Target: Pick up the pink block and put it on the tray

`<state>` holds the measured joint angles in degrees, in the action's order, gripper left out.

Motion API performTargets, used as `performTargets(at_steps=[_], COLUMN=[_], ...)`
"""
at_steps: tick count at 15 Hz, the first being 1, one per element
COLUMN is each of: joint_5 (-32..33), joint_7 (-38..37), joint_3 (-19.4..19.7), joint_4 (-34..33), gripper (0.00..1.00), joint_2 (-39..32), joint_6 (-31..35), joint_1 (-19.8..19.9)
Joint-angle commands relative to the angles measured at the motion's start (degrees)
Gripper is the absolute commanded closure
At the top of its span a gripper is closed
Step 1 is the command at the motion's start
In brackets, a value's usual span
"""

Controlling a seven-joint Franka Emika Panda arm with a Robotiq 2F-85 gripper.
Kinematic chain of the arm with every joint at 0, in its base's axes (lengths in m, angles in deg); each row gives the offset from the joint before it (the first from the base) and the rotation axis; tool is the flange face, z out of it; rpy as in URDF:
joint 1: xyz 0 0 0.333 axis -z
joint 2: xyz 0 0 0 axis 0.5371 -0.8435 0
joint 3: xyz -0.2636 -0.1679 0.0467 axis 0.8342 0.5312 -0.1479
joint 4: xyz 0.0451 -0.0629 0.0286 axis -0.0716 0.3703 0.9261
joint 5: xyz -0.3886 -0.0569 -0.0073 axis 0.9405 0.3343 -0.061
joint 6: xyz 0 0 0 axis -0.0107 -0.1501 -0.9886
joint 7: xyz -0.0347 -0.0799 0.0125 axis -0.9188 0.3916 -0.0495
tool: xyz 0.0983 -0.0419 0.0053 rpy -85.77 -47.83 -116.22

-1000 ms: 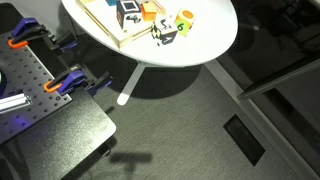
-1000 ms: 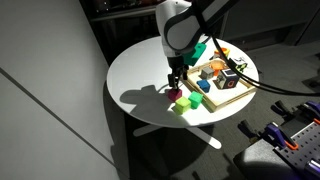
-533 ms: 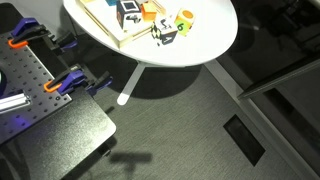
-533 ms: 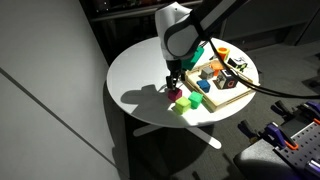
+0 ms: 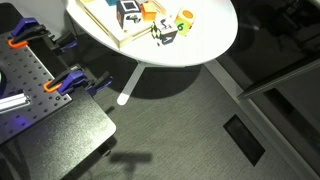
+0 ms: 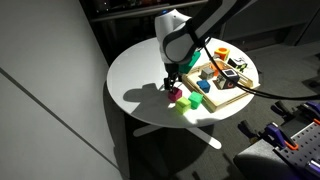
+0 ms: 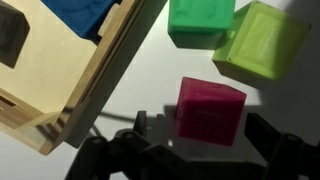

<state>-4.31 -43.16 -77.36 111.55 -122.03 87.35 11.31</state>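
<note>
The pink block [image 7: 211,110] lies flat on the white table [image 6: 135,75], outside the tray [image 7: 70,90] and just beside the tray's long wooden rim. The claw [image 7: 203,135] is spread wide and lowered over the block, with one finger on each side and the block in the gap between them. In the wrist view a strip of bare table shows between the block and the finger on the tray side. The opposite finger lies just beside the block; contact there cannot be confirmed. Nothing is gripped. A green cube [image 7: 200,22] and a lime-green cube [image 7: 262,42] sit near the block on the side away from the claw, apart from it and close to each other. In an exterior view the claw [image 6: 172,86] points straight down at the block [image 6: 177,96], which rests at table level near the tray [image 6: 224,97].
</note>
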Motion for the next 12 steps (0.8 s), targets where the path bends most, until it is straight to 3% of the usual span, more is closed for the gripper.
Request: performTargets(at_steps=[1,12], joint_5=[1.61,1.44], joint_7=[-0.76,-0.95], joint_3=[0.63,0.92], joint_4=[-3.61,-7.43], gripper=[0.0,0.0], joint_2=[-2.29,-5.51], joint_6=[-0.49,-1.75], joint_1=[-1.11,-2.66])
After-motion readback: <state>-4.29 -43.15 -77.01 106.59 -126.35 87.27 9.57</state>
